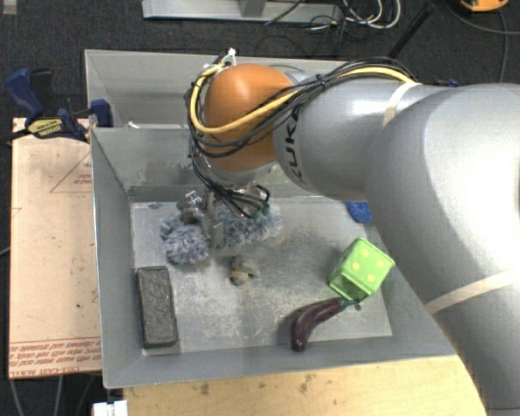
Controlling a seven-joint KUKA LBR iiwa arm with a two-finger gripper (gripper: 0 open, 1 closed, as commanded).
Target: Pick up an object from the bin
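Toward the bin's back wall, left of centre: a fuzzy blue-grey bundle of yarn-like cloth (184, 243) lies spread on the floor of the grey metal bin (113, 232).
Gripper: the gripper (215, 224) is down on the middle of that bundle, below the arm's orange wrist cover (243, 102). Whether it is wide, narrow or clamped on the cloth cannot be told from this angle.
Just in front of the bundle: a small tan lump (240, 272), apart from the gripper.
Front-left: a dark grey rectangular block (156, 307), lying flat along the left wall.
Front-right: a bright green dotted cube (361, 269), tilted, with a dark purple aubergine-shaped toy (310, 322) just beside it.
Behind the cube: a small blue thing (358, 211), partly hidden by the arm.
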